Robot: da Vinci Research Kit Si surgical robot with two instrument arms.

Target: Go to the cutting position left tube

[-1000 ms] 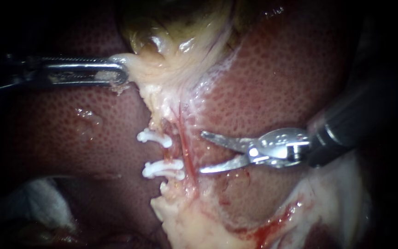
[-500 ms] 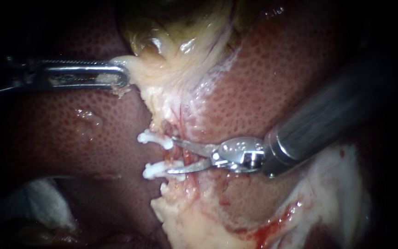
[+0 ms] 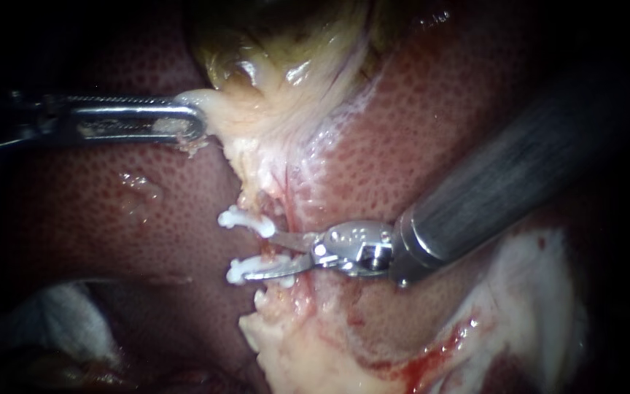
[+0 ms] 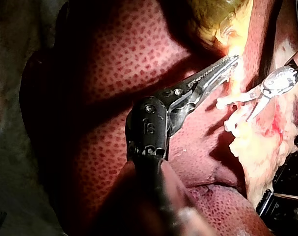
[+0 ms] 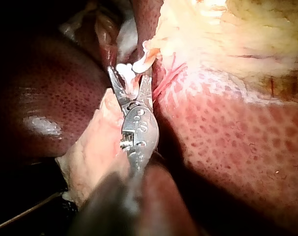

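Two white clips, an upper clip point(image 3: 246, 219) and a lower clip point(image 3: 257, 268), sit on a pale tube point(image 3: 280, 211) running down from the gallbladder point(image 3: 271, 95). My right instrument point(image 3: 260, 255) comes in from the right with its thin blades open. One blade lies just under the upper clip and the other along the lower clip, with the tube in the gap between them. In the right wrist view the open blades point(image 5: 130, 73) straddle white clip material point(image 5: 124, 70). My left instrument point(image 3: 195, 120) is shut on pale gallbladder tissue and holds it to the left; the left wrist view shows the same grip point(image 4: 227, 64).
Speckled red liver point(image 3: 439, 131) lies on both sides of the tube. A ragged pale tissue edge with some blood point(image 3: 293, 343) hangs below the clips. White gauze point(image 3: 60, 314) sits at the lower left. The right instrument's thick shaft point(image 3: 504, 182) crosses the liver.
My right instrument has moved left from the liver surface to the clipped tube, and its blades now sit between the two clips with a narrower gap. The left instrument has held still.
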